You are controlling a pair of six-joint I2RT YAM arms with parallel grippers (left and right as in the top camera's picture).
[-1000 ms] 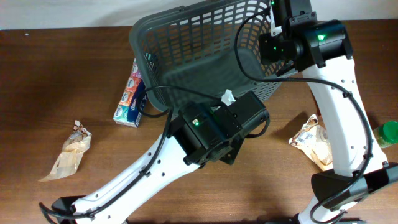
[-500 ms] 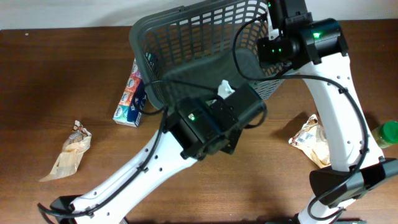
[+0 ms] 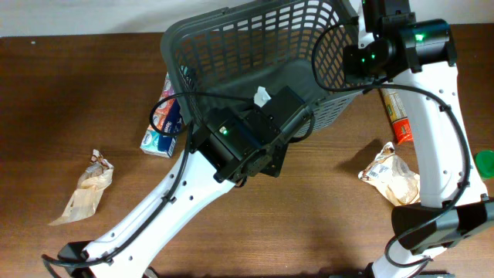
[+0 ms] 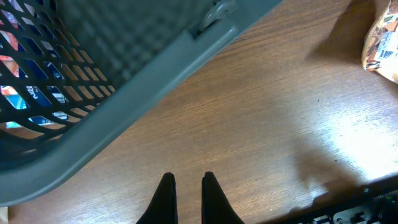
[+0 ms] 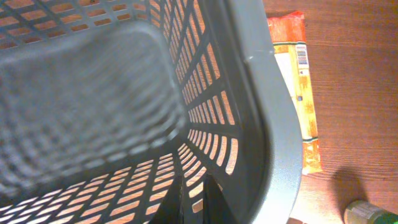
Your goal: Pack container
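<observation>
The dark grey basket [image 3: 231, 46] stands at the back of the table, flat on its base. Its front rim fills the left wrist view [image 4: 155, 68], and its right wall and rim fill the right wrist view [image 5: 261, 99]. My left gripper [image 4: 187, 186] is nearly shut and empty. It hangs over bare table just outside the front rim, and in the overhead view its fingers are hidden under the wrist [image 3: 247, 143]. My right gripper [image 5: 196, 199] is shut and empty inside the basket, close to the right lattice wall. The inside of the basket looks empty.
A blue tissue pack [image 3: 160, 127] lies against the basket's left side. A crumpled tan packet [image 3: 86, 189] lies far left. A long orange package [image 3: 395, 116] and a snack bag [image 3: 394, 176] lie to the right of the basket. A green bottle [image 5: 367, 213] stands at the right edge.
My left wrist has moved up and to the left, over the basket's front rim. My right arm has shifted right, uncovering the orange package. The basket has stayed in place.
</observation>
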